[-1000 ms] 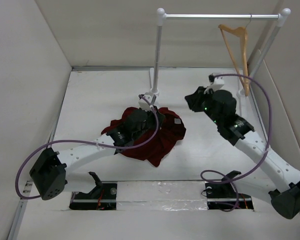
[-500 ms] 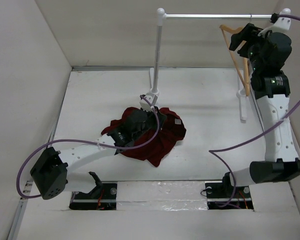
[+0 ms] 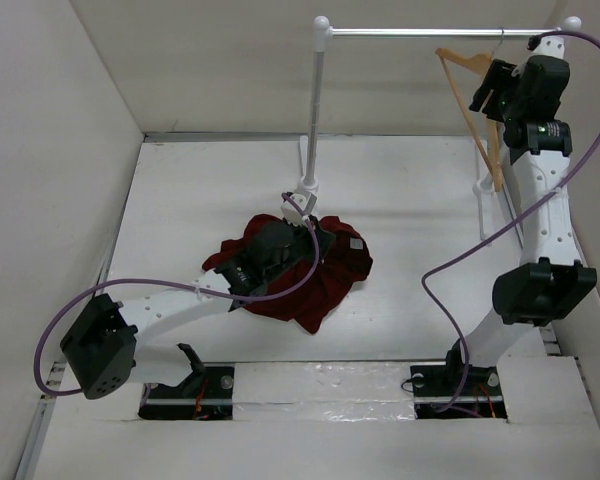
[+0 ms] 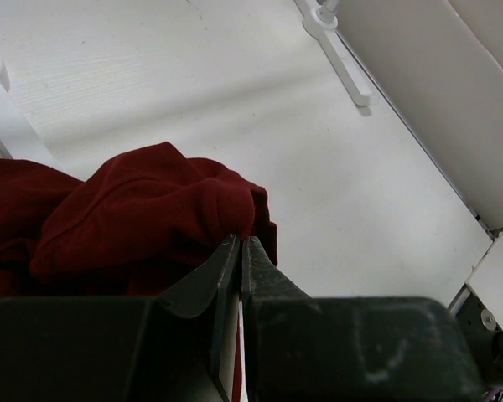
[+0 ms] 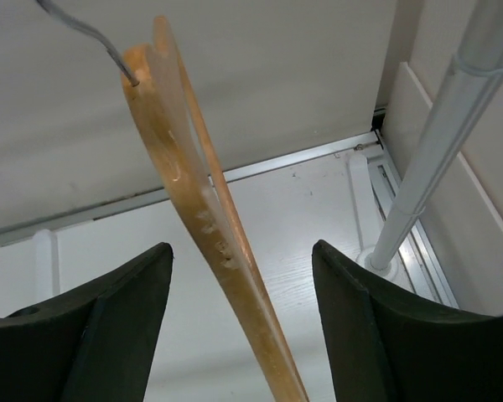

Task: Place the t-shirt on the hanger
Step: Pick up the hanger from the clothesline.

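The maroon t-shirt [image 3: 330,270] lies crumpled on the white table, mid-left. My left gripper [image 3: 315,235] holds part of it up. In the left wrist view its jaws [image 4: 241,241] are shut, with a fold of the t-shirt [image 4: 142,209] pinched at the tips. The tan wooden hanger [image 3: 457,85] hangs by its metal hook from the rail at the back right. My right gripper [image 3: 488,100] is raised up to it. In the right wrist view the right gripper [image 5: 241,247] stands open, and one arm of the hanger [image 5: 197,193] runs between the fingers without touching either.
The white-and-silver clothes rail [image 3: 430,32] spans the back, its left post [image 3: 315,110] just behind the t-shirt and its right post [image 5: 436,159] close beside my right gripper. A rail foot [image 4: 339,50] lies on the table. Walls close in on three sides.
My right arm swung up from above the table to the hanger on the rail, and its jaws opened around the hanger's arm. The left arm and the t-shirt stayed put.
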### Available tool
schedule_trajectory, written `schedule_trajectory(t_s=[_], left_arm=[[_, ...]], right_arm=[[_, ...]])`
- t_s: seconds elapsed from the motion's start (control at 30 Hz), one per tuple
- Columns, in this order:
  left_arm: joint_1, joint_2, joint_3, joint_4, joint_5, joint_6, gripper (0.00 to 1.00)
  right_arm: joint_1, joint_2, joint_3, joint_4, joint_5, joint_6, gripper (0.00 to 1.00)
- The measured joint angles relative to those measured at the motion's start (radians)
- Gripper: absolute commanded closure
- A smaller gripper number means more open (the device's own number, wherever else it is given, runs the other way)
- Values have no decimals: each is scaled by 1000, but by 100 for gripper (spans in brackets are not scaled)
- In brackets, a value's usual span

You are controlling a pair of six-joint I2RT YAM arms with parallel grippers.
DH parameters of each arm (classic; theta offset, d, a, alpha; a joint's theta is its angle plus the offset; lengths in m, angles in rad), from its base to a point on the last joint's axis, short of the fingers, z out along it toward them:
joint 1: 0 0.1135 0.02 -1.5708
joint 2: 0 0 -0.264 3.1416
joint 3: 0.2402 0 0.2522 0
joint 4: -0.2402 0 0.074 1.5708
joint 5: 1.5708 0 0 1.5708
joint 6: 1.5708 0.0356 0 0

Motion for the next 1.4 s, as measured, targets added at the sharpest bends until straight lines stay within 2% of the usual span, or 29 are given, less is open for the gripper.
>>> schedule_trajectory(t_s=[0.13,0.17,0.23,0.27,0.37,0.63,1.03,1.27,1.4], left_arm=[[0,0,0,2,1,0,100],[0,0,0,2,2,0,100],[0,0,0,2,2,1,100],[0,0,0,2,2,1,100],[0,0,0,2,2,1,100],[0,0,0,1,1,2,100],[0,0,1,-12,-5,2,100],[0,-1,31,-38,-25,6,100],[0,-5,36,-39,-36,7,100]], right_arm=[[31,23,0,3,22,-9,48],[35,29,0,3,28,-9,58],[40,42,0,3,35,-8,68],[40,46,-1,5,37,-6,80],[45,48,-4,19,61,-12,100],[40,23,-32,41,64,-27,100],[33,-151,-40,60,47,-63,100],[20,-272,-283,124,-18,-15,100],[20,-279,-377,128,-56,10,100]])
